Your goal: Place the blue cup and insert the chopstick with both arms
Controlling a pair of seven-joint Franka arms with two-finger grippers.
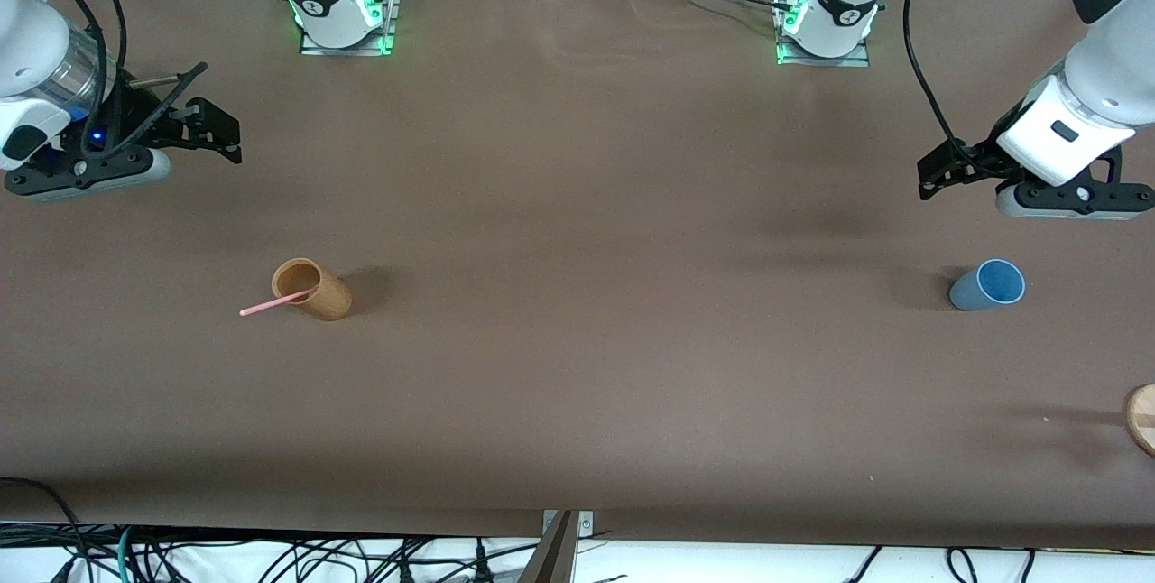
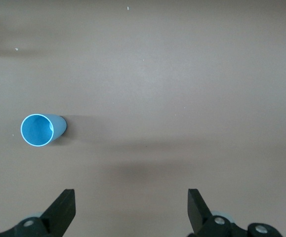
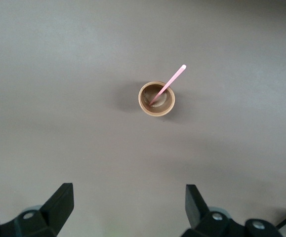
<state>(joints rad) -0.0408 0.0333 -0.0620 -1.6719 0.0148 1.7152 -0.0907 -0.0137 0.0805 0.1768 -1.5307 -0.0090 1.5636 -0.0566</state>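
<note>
Fingers of both grippers, left (image 1: pixel 934 170) and right (image 1: pixel 217 127), are spread wide, empty, over the counter (image 1: pixel 577 204) ends. Cup (image 1: pixel 988 285) is set upright near the left arm's end; chopstick (image 1: pixel 275 301) is leaned in the tan cup (image 1: pixel 313 289), ready for pickup.

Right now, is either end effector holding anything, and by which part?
Nothing is held. The left end effector and right end effector are both open and empty above the brown table.

Brown table (image 1: pixel 577 204) with upright blue cup (image 1: pixel 987 285), tan cup (image 1: pixel 312 289) well apart, wooden disc (image 1: pixel 1142 418) at its edge.
</note>
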